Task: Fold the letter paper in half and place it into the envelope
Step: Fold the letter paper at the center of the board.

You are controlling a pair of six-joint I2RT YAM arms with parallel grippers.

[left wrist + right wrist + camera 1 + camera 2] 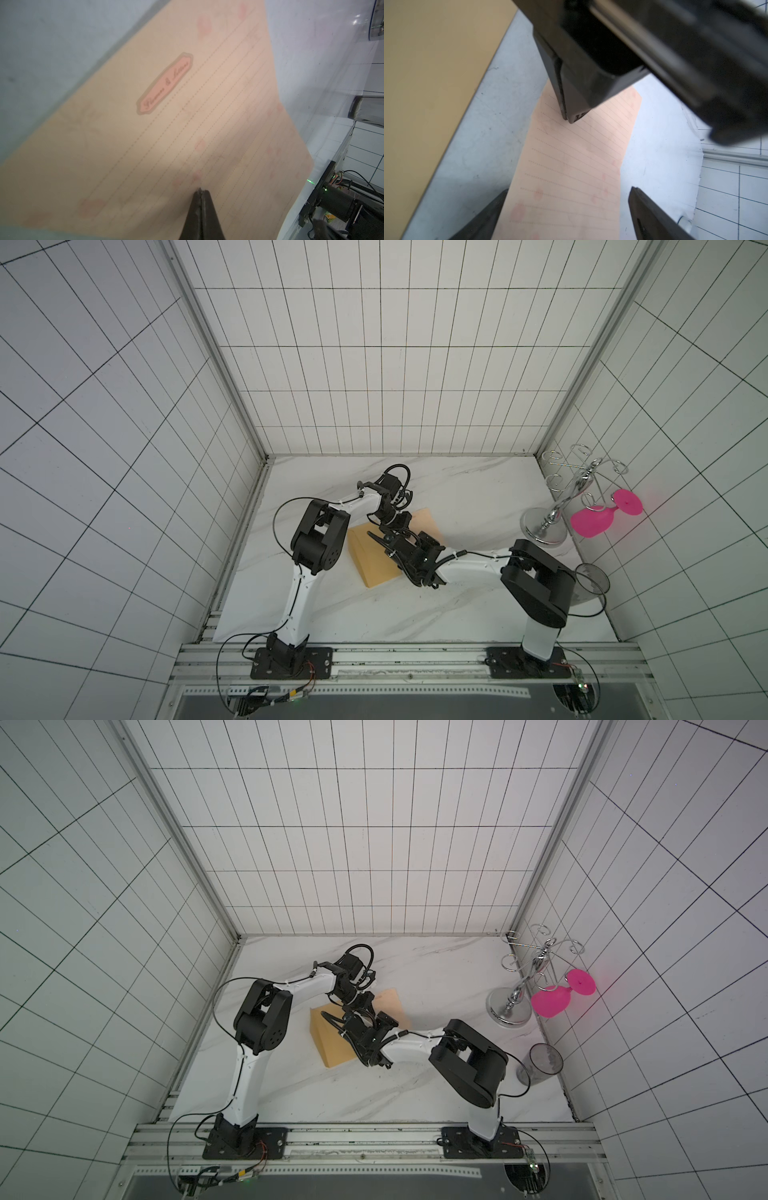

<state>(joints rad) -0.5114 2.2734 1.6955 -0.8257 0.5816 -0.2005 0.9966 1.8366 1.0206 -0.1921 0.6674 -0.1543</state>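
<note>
The letter paper (187,128), a pale peach lined sheet with a pink label, lies on the marble table (332,614) beside the mustard-tan envelope (370,560). Only the sheet's far corner (424,520) shows past the arms in a top view. My left gripper (201,190) is shut, and its tips rest against the sheet's surface. The right wrist view shows those same tips (568,120) touching the sheet. My right gripper (566,207) is open, with a finger (650,216) on each side of the sheet's near part. The envelope (436,83) lies off to one side.
A chrome glass rack (544,526) stands at the right wall, with a pink glass (592,520) hanging on it. A grey tumbler (590,578) stands nearer the front, behind the right arm's elbow. Tiled walls close in three sides.
</note>
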